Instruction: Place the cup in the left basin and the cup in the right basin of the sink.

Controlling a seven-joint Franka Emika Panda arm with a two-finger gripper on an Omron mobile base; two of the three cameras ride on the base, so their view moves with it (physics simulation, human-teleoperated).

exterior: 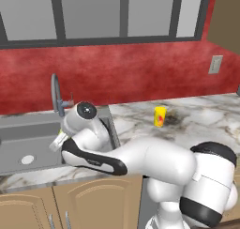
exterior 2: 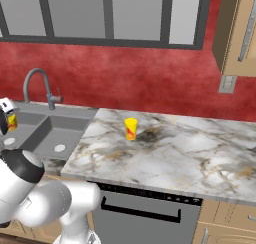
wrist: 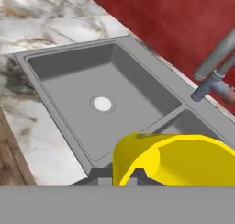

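A yellow cup (wrist: 174,159) fills the lower right of the hand view, with my gripper (wrist: 118,176) shut on it. It hangs tilted above the divider of the grey sink (wrist: 55,106). The left basin (wrist: 69,85) with its pale drain lies ahead, and a corner of the right basin (wrist: 183,124) shows just beyond the cup. In the right base view the held cup (exterior 2: 11,122) and gripper (exterior 2: 6,108) sit at the far left over the sink (exterior 2: 75,115). Another yellow cup (exterior: 160,116) (exterior 2: 130,128) stands upright on the marble counter, right of the sink.
The curved grey tap (exterior: 56,94) (exterior 2: 37,85) (wrist: 213,74) rises behind the divider, close to my hand. My arm (exterior: 98,150) spans the sink's right side. The marble counter (exterior 2: 165,153) runs to the right below a red wall, with an outlet (exterior: 215,64).
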